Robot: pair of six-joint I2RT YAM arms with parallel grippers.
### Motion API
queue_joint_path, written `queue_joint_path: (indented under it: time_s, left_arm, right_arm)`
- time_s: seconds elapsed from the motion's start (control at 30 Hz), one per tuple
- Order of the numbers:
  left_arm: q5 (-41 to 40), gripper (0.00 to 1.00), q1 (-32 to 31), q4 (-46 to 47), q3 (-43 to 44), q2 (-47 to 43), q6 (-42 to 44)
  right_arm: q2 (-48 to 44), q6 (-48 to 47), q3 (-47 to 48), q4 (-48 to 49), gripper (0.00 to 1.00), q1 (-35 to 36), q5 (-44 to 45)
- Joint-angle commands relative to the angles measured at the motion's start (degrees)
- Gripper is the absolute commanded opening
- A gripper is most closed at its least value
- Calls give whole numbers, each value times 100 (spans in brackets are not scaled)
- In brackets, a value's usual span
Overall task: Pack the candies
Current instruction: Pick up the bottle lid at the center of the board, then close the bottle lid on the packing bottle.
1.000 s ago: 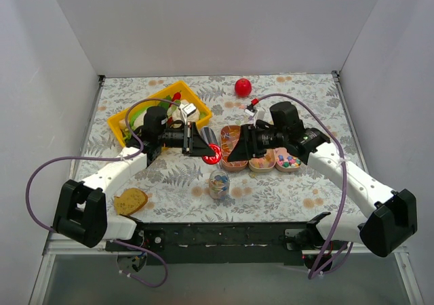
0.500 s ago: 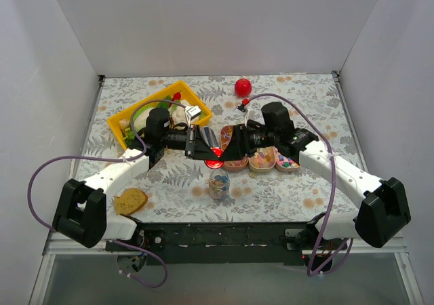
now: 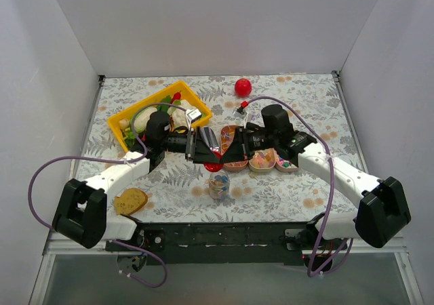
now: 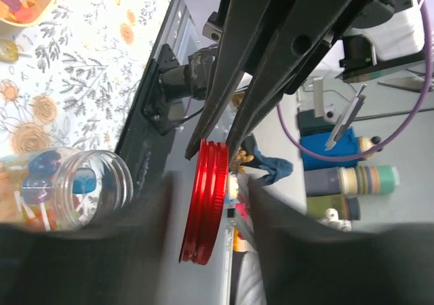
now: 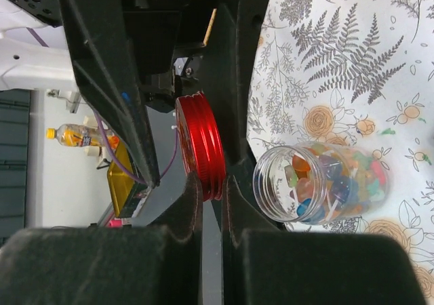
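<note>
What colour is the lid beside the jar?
Red lid, with a ridged rim. It shows best in the right wrist view.

Red lid [image 5: 200, 146], multicoloured candies [image 5: 332, 179], fern-and-flower patterned table [image 5: 352, 54]

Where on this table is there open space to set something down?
Bare tablecloth lies between the bread slice and the jar, and right of the red ball toward the wall. The middle is crowded: left gripper, right gripper, lid, candy dishes.

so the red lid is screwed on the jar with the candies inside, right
No, the red lid is off the jar: the right wrist view shows the right gripper pinching it clear of the open mouth. The candies are inside.
</note>
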Motion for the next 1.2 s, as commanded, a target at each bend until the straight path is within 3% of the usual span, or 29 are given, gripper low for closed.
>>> queue_joint_path:
  time_s: [0.0,0.1,0.4,0.53,0.67,0.83,1.0,1.17]
  left_arm:
    - [-333,59,-78,-301,-42,-339,215]
    - [-746,67,-78,-1073,81,-488,663]
    - [-1809,73,-78,-2348,143,-918,1462]
    - [-3352,79,-69,-2797,186,-1165,1640]
    - [-4321,80,-69,-3035,126,-1437,1666]
    - [-4228,75,-69,-2992,-103,-1622,1727]
    - [-3649,59,-87,-2904,-410,-1569,1885]
    - [-3411,56,-148,-2842,-552,-1719,2131]
  right_arm:
    - [-60,-68,-42,29,1,36,-10]
    - [-78,-6,-33,-111,1,27,-62]
    - [-78,441,-279,-244,1,-192,-598]
    - [-78,565,-376,-296,1,-236,-774]
    - [-17,539,-437,-594,1,-254,-783]
    - [177,294,-464,-1034,1,-254,-739]
    - [493,117,-507,-1377,1,-254,-757]
    - [783,91,-543,-1422,1,-254,-757]
